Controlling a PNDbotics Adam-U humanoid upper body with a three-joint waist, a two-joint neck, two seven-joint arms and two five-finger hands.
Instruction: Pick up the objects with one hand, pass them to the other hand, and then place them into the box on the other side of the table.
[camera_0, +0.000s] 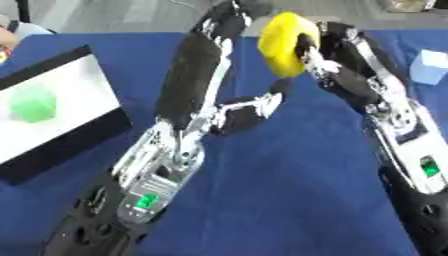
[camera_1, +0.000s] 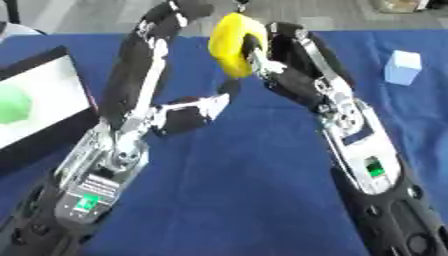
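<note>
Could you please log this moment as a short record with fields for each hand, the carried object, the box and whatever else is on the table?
right hand: right hand raised mid-table, fingers curled round the yellow object
left hand: left hand beside it, fingers straight, reaching up toward the yellow object; contact unclear
carried object: yellow, rounded, held above the blue tablecloth
box: white-lined box with black walls at the robot's left, holding a green object
other item: light blue cube at far right

Table cover (camera_0: 289, 190): blue cloth, matt. Yellow object (camera_0: 287, 44): smooth, slight sheen. Box (camera_0: 52, 115): matt black rim, white interior. Both hands: black matt shells, bright silver metal joints.
</note>
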